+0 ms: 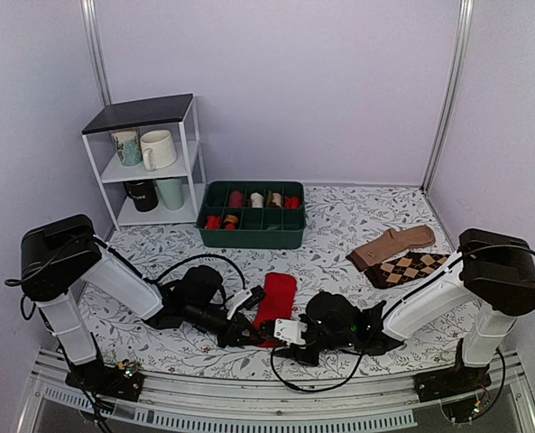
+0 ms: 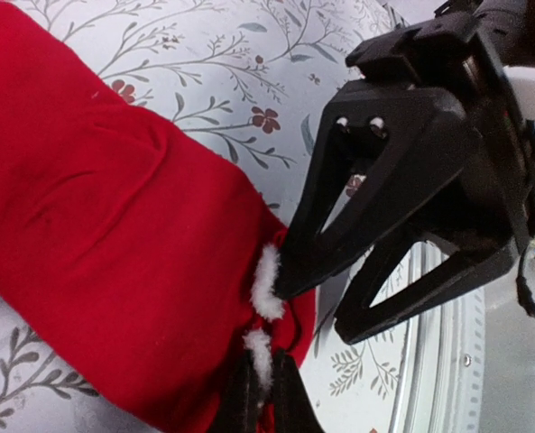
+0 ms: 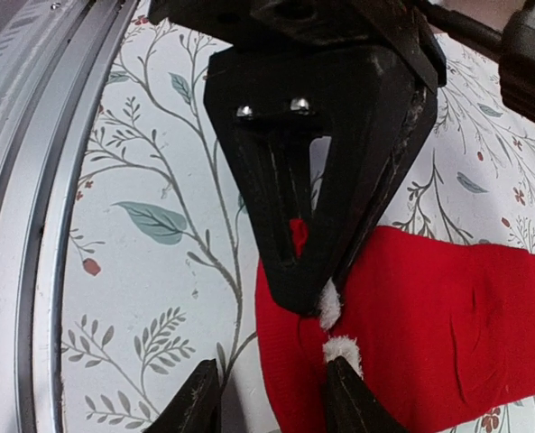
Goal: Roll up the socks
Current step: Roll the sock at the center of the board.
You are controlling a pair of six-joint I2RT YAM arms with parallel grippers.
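Closest to the lens in the left wrist view, the left end effector point(image 2: 263, 379) has its dark fingers pressed together on the near hem of the socks point(image 2: 114, 244), with the fuzzy white trim of the red fabric between them. The right end effector point(image 3: 269, 379) meets it at the same hem. Its fingers stand spread, one on the bare floral tabletop point(image 3: 150, 225) and the other resting on the cloth, so it straddles the corner without pinching it.

The socks lie as a flat red strip between the two arms. They run away from the bases towards the green organiser bin point(image 1: 252, 236), and are well apart from the tan sock point(image 1: 395, 245) and the argyle sock point(image 1: 410, 268).

This looks like the very start of the roll: the near end is gripped and nothing has been turned over yet. The next move probably calls for the right fingers to close on the hem while the left ones let go and draw back.
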